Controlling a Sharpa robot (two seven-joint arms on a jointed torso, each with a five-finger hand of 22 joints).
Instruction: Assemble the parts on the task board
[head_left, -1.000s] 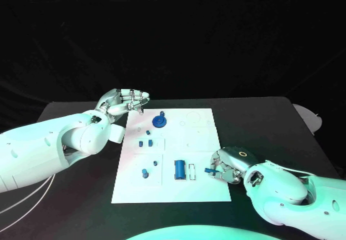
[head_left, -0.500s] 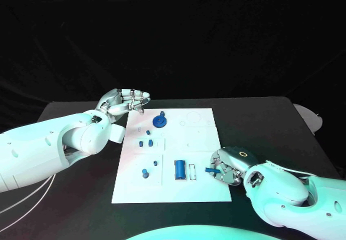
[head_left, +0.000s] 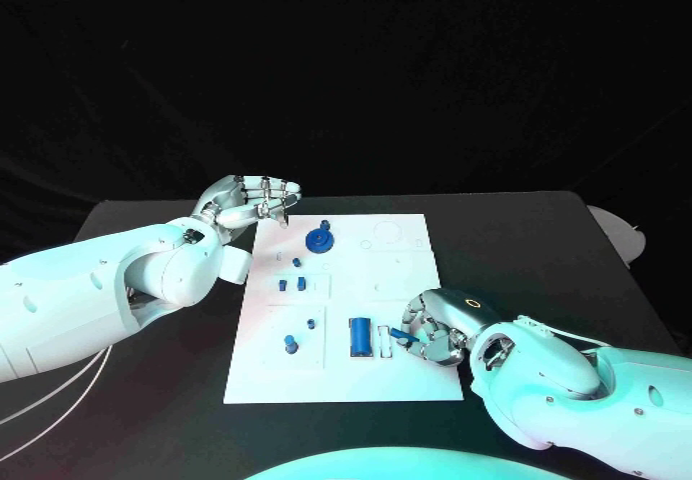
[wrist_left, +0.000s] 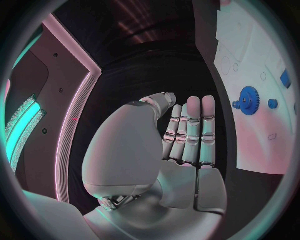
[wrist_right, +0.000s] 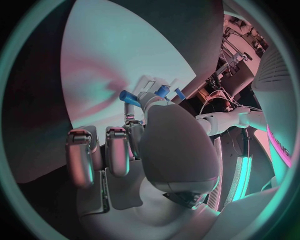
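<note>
Head view lays out the whole scene: the white task board (head_left: 346, 310) lies in the middle of the black desk (head_left: 534, 240), with the left robot hand (head_left: 248, 205) raised just off the board's far left corner and the right robot hand (head_left: 440, 325) over the board's near right edge. On the board stand a blue gear (head_left: 320, 239) toward the far end, several small blue parts (head_left: 293, 284) in the middle, and a blue cylinder (head_left: 358, 337) lying beside a white slot near the right robot hand.

Right wrist view adds what the head view barely resolves: a small blue peg (wrist_right: 129, 97) is pinched at the fingertips of the right robot hand (wrist_right: 134, 135), held just above the white board (wrist_right: 106, 60), while its other fingers (wrist_right: 81, 155) stay curled apart from it. In the head view that peg (head_left: 405, 336) sits just right of the cylinder.

Left wrist view shows the left robot hand (wrist_left: 181, 135) with its fingers side by side and apart from the thumb, nothing between them, and the gear (wrist_left: 249, 100) on the board (wrist_left: 250, 45) well apart from it.
</note>
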